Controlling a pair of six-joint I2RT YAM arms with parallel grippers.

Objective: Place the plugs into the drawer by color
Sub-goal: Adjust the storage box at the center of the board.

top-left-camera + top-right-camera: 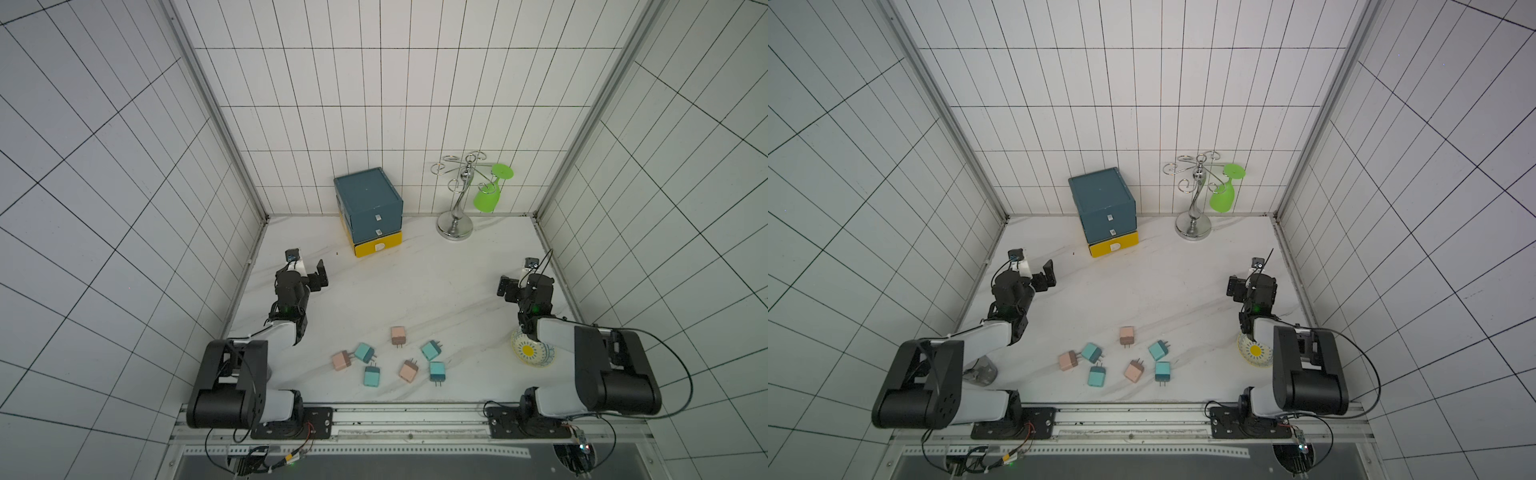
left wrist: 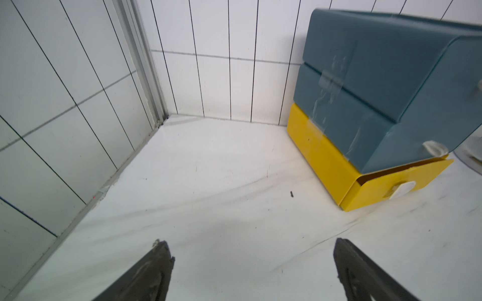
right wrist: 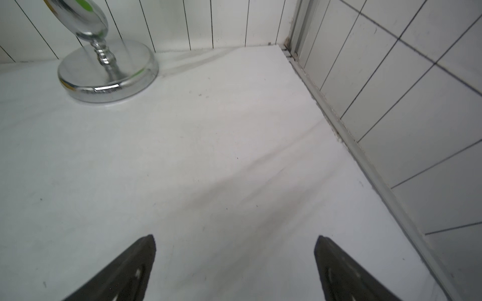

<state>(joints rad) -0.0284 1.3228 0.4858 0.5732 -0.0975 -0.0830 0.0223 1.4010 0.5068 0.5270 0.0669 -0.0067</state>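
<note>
We've got the left gripper (image 1: 318, 277) and right gripper (image 1: 506, 289) both splayed wide, empty, aimed up-frame in a top view, all seven plugs (image 1: 408, 371) scattered lower centre behind them, about equally near either arm, prongs every which way, drawer unit (image 1: 368, 195) upper centre.

Light is even, cool and diffuse. Shadows lie as faint grey smudges on the surface (image 1: 415, 291). Both top views are sharp centrally, with the tile lines (image 1: 83, 174) bowing toward the edges. In the right wrist view the stand (image 3: 108, 75) shows bright glare and smeared reflections. The left claw (image 2: 251, 242) and right claw (image 3: 234, 237) look dark and soft-edged.
</note>
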